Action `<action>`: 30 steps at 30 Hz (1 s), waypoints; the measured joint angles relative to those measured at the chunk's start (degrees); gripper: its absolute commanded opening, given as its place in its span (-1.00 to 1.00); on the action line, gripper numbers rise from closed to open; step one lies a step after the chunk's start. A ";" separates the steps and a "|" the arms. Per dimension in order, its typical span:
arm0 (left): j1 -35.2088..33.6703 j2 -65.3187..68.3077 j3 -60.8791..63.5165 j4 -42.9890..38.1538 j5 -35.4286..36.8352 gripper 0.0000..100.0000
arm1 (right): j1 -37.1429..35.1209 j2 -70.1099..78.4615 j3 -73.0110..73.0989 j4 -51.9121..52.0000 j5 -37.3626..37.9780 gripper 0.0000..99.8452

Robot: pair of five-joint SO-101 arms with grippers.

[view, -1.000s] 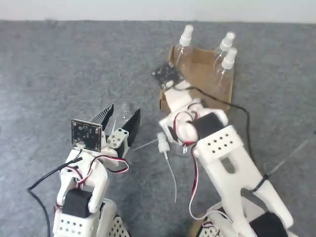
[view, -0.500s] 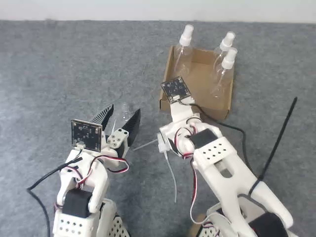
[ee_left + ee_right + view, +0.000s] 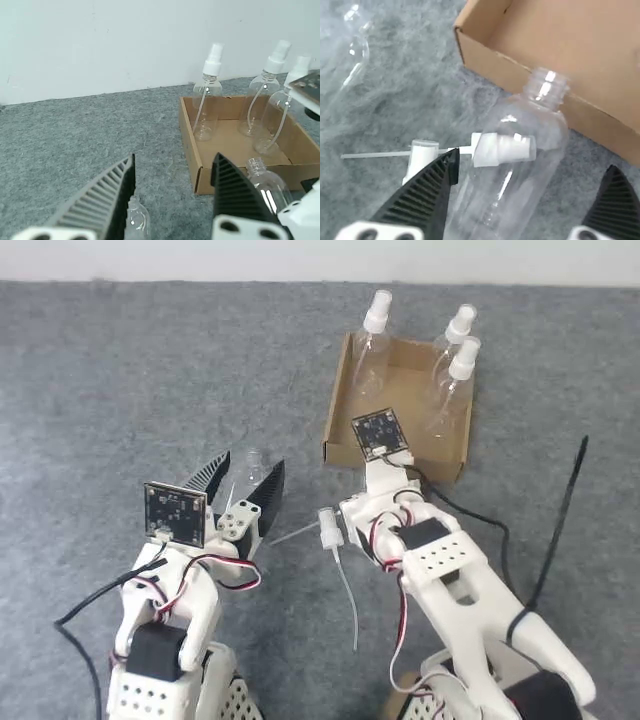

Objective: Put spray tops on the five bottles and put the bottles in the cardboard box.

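Draws the right gripper (image 3: 532,167) back from the cardboard box (image 3: 334,430) and down low over the grey carpet (image 3: 120,390). Parks the boxed count at three, and points to capping as the next job, by the look of it.

Far left: holds the left gripper (image 3: 250,461) partly open, straddling an uncapped bottle (image 3: 136,220) without pinching it. Moving right: leaves one spray top (image 3: 502,148) and a second spray top (image 3: 421,156) lying flat, tubes trailing. Then spreads the right gripper open around the other bare bottle (image 3: 520,125), clamping nothing. Perhaps brushes that first top, hard to tell through clear plastic. Further right, stands three capped bottles (image 3: 375,340) upright in the box.

Underneath it all, grey carpet; behind, plain white wall (image 3: 100,40).
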 measured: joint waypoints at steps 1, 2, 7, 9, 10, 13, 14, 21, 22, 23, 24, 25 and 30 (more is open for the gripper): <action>0.00 0.00 0.00 0.00 0.00 -0.55 | -0.26 0.00 0.35 -0.35 -0.70 -0.26; 0.00 0.00 0.00 0.00 0.00 -0.55 | -0.35 0.00 0.44 -0.53 -1.85 -0.26; 0.00 0.00 0.00 0.00 0.00 -0.55 | -0.35 0.00 1.93 -0.79 -4.40 -0.50; 0.00 0.00 0.00 0.00 0.00 -0.55 | -0.35 0.00 2.37 -0.88 -4.40 -0.65; 0.00 0.00 0.00 0.00 0.00 -0.55 | -0.26 0.00 2.37 -0.88 -4.40 -0.73; 0.00 0.00 0.00 0.00 0.00 -0.55 | -0.26 0.00 2.37 -0.88 -4.75 -0.91; 0.00 0.00 0.00 0.00 0.00 -0.55 | -0.26 0.00 2.37 -0.88 -4.75 -0.96; 0.00 0.00 0.00 0.00 0.00 -0.55 | -0.88 0.00 2.37 -0.88 -4.84 -0.97; 0.00 0.00 0.00 0.00 0.00 -0.55 | -0.88 -0.35 2.37 -0.88 -4.84 -0.97; 0.00 0.00 0.00 0.00 0.00 -0.55 | -0.97 -0.97 2.46 -0.88 -4.84 -0.97; 0.00 0.00 0.00 0.00 0.00 -0.55 | -1.14 -1.93 2.46 -0.88 -4.84 -0.97; 0.00 0.00 0.00 0.00 0.00 -0.55 | -1.14 -3.25 2.46 -0.62 -4.84 -0.97; 0.00 0.00 0.00 0.00 0.00 -0.55 | -1.14 -14.24 2.46 8.62 -4.84 -0.97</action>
